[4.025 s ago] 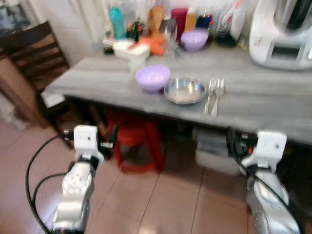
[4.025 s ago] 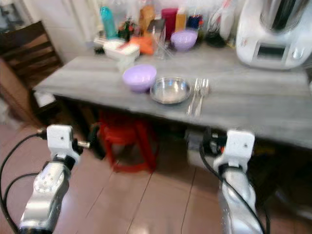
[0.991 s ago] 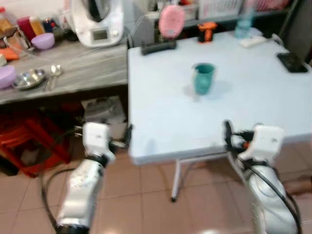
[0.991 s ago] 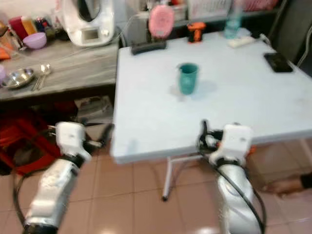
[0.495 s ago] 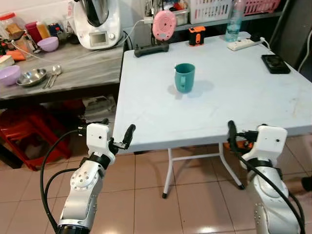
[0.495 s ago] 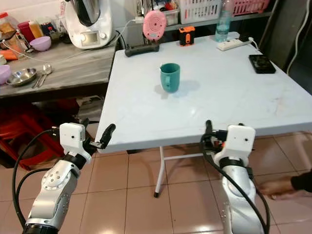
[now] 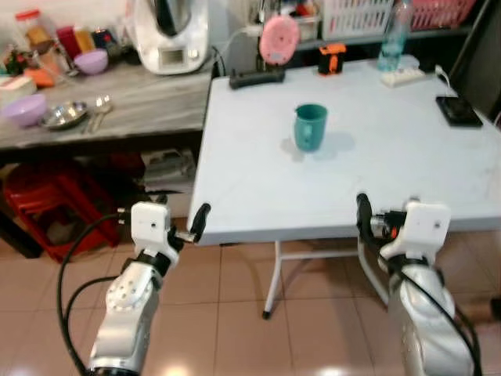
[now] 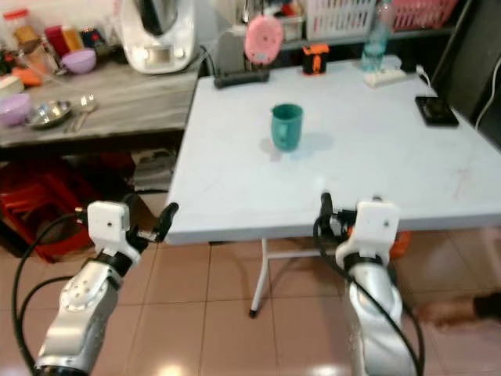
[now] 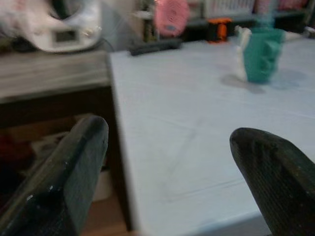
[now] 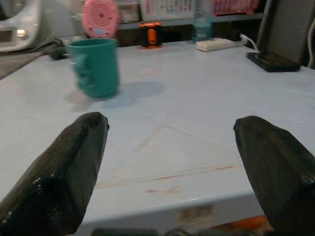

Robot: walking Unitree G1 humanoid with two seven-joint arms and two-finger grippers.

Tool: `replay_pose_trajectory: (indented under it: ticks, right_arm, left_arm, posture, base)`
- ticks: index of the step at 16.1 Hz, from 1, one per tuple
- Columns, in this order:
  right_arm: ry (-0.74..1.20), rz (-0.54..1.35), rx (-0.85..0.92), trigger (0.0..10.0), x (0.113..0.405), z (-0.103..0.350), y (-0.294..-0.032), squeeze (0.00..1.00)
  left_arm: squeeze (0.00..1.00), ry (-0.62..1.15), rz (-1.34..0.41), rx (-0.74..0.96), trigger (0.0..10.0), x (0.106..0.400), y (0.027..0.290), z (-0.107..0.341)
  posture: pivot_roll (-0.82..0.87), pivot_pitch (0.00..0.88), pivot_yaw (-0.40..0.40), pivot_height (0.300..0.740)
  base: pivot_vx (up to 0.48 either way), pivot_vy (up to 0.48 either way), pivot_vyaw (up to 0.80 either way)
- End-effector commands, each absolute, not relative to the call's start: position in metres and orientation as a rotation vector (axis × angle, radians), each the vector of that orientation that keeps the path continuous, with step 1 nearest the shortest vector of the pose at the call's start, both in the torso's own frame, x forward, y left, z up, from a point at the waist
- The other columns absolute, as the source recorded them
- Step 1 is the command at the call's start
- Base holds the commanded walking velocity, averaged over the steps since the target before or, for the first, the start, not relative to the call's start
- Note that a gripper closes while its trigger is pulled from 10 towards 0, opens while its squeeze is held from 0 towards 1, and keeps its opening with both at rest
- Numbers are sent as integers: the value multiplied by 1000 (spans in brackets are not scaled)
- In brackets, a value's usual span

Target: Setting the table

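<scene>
Mug: teal mug (image 7: 310,127) stands upright near the middle of the white desk (image 7: 258,184), handle turned toward the robot, nothing touching it.
Tableware yet to bring: purple bowl (image 7: 24,110), steel dish (image 7: 64,115) and a pair of utensils (image 7: 99,112) lie together on the grey wooden desk (image 7: 149,98) off to the robot's left, well apart from the mug.
Left gripper (image 7: 197,222): held low, just before the near left corner of the white desk; its wrist view shows both fingers (image 9: 64,177) spread wide with only air between them.
Right gripper (image 7: 363,215): held at the near edge of the white desk, right of centre; fingers (image 10: 69,172) likewise parted wide, holding nothing.
Far edge of white desk: pink round fan (image 7: 279,37), orange gadget (image 7: 332,58), clear bottle (image 7: 395,31), power strip (image 7: 405,75) and a black phone (image 7: 459,112) toward the right.
Change: four seconds back the head cameras faced the grey desk with bowl, dish and utensils straight ahead; they have since swung round to the white desk, and in the last half second drifted slightly so the mug sits a touch further right. Both grippers were empty then and remain so.
Meaning for the task: judged from this, only the mug is in place; the bowl, dish and utensils are not yet carried over, so the setting is at an early stage.
Risk: the crowded back edge leaves the clear front half as the sensible place for settings.
</scene>
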State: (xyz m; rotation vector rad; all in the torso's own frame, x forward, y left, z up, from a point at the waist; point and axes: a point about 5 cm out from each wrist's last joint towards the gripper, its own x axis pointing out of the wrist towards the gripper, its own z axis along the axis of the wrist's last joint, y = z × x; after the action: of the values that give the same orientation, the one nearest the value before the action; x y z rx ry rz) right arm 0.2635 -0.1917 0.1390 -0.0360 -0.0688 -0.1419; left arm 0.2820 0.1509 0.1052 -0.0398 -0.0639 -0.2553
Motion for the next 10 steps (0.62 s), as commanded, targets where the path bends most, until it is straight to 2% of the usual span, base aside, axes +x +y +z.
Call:
replay_pose_trajectory:
  ticks: [1, 10]
  right_arm:
    - [-84, -127, -34, 10000, 265, 143, -189, 0]
    - [-87, -112, -67, 10000, 267, 145, -185, 0]
  left_arm:
    - [0, -76, -263, -35, 10000, 283, 153, 108]
    - [0, -69, -279, -42, 10000, 283, 150, 107]
  posture:
    - [-136, 51, 105, 740]
    - [-137, 59, 108, 740]
  base:
    - [337, 0, 0]
    - [338, 0, 51]
